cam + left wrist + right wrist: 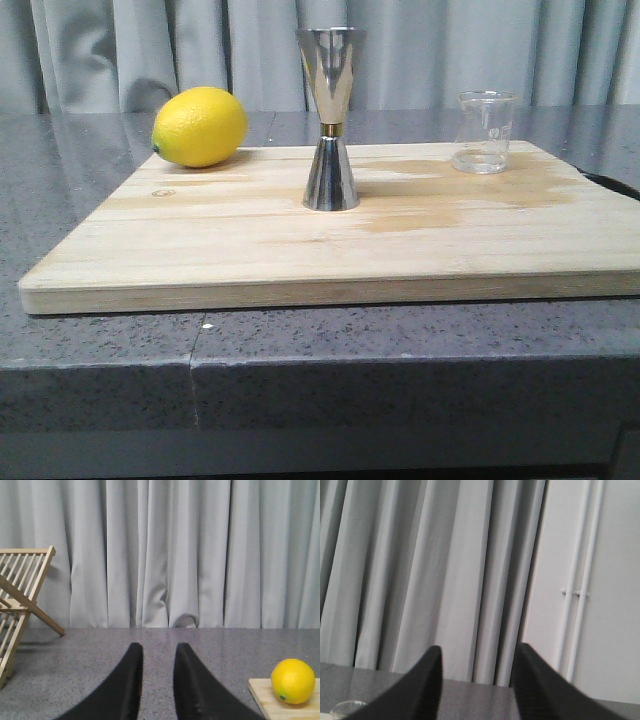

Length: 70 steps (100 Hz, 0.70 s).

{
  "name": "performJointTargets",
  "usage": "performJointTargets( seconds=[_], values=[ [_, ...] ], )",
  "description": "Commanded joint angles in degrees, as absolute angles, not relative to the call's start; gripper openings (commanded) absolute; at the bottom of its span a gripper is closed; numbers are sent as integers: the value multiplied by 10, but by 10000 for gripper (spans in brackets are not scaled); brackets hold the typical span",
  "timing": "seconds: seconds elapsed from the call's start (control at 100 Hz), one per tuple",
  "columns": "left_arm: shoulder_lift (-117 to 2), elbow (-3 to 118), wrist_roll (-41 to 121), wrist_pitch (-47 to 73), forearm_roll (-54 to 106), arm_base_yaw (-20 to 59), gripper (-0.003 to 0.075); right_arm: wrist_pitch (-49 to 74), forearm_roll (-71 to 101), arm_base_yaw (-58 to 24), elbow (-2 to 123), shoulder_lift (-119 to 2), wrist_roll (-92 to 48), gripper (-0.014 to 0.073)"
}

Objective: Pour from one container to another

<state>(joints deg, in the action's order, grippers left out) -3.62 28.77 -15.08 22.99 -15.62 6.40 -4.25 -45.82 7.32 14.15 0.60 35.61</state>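
Grey pleated curtains (165, 555) hang behind the speckled grey counter (100, 170); beyond the fingers, a white wall (615, 580) carries 2 pipes (575, 590).

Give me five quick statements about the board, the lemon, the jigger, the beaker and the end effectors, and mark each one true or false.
1. The jigger stands upright on the board. True.
2. The lemon lies to the right of the jigger in the front view. False: it lies to the left, at the board's far left corner.
3. The beaker stands upright, apart from the jigger. True.
4. The right end effector grips the beaker. False: it is open and holds nothing.
5. The left end effector is clamped on the lemon. False: it is open and empty, and the lemon lies off to one side of it.
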Motion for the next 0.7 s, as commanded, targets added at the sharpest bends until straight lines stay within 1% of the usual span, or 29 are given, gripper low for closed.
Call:
performJointTargets(
  seconds=[0.0, 0.02, 0.05, 0.16, 0.69],
  values=[
    [-46, 279, -153, 153, -162, 63, -22, -76, -455, 76, 140, 1, 357, 0],
    [-46, 275, -153, 146, -162, 63, -18, -76, -455, 76, 139, 1, 357, -44],
    [-46, 266, -153, 130, -162, 63, -19, -74, -455, 76, 137, 1, 357, -74],
    [-46, 240, -154, 86, -158, 63, -19, -73, -455, 76, 137, 1, 357, -74],
    [-46, 239, -154, 86, -159, 63, -19, -78, -455, 76, 137, 1, 357, -75]
  ],
)
